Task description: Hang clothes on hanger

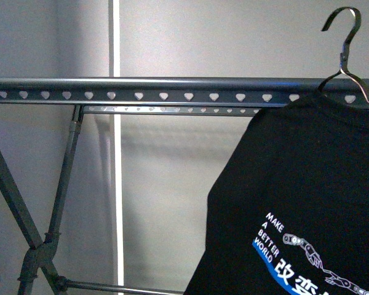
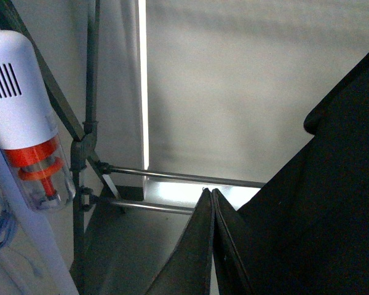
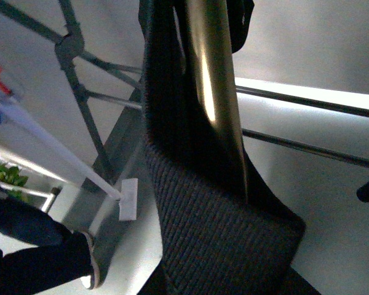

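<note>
At the far left the rack's crossed legs point(image 1: 42, 252) brace the long grey rail point(image 1: 141, 92). Its row of heart-shaped holes runs bare across most of the front view, so there is plenty of free span to hang on.

The left wrist view shows a white and orange vacuum cleaner point(image 2: 24, 110) standing beside the legs. The left claw point(image 2: 210, 200) sits low, its two dark fingers pressed together at the tips with nothing visible between them. It lies just beside the hanging cloth and looks to be waiting, not carrying.

Further right, the black T-shirt point(image 1: 307, 184) is in the air in front of the rail's right end, already threaded on a wire hanger point(image 1: 343, 61). The hook rises above the rail and is not yet over it, so I judge the hanging step is still to come.

The right claw point(image 3: 215, 123) appears clamped on the shirt, with the ribbed collar point(image 3: 203, 233) folded round the shiny metal hanger. Holding at the neck likely keeps the hook upright and free to drop onto the rail.
</note>
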Available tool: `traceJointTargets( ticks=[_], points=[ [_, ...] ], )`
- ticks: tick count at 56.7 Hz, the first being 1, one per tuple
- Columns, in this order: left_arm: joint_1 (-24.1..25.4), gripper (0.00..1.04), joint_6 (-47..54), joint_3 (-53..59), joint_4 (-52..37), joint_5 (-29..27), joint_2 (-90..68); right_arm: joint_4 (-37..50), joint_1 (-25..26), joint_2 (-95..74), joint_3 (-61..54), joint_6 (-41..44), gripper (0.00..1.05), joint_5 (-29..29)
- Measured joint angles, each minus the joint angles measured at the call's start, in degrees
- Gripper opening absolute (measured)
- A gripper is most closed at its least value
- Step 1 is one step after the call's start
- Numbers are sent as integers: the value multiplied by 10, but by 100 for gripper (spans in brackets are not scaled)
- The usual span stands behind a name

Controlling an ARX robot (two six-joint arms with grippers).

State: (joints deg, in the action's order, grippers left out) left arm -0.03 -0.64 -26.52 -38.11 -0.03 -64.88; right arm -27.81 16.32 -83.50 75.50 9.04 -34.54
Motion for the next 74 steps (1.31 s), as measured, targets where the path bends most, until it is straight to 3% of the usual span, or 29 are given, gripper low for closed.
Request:
traceJointTargets(
  ticks=[10, 32, 61, 67, 74],
  points=[
    [0, 4, 3, 70, -18, 0, 51, -2, -3, -69, 70, -81, 9, 40],
    [0, 4, 3, 193, 2, 0, 194, 41, -28, -142, 109, -214, 9, 111],
    [0, 4, 4, 254, 73, 0, 334, 126, -50, -145, 12, -214, 8, 139],
    [0, 4, 5, 255, 105, 0, 370, 186, -54, -123, -44, -190, 30, 176],
    [0, 4, 5, 255, 151, 0, 419, 318, -54, -58, -132, -171, 59, 245]
  ],
)
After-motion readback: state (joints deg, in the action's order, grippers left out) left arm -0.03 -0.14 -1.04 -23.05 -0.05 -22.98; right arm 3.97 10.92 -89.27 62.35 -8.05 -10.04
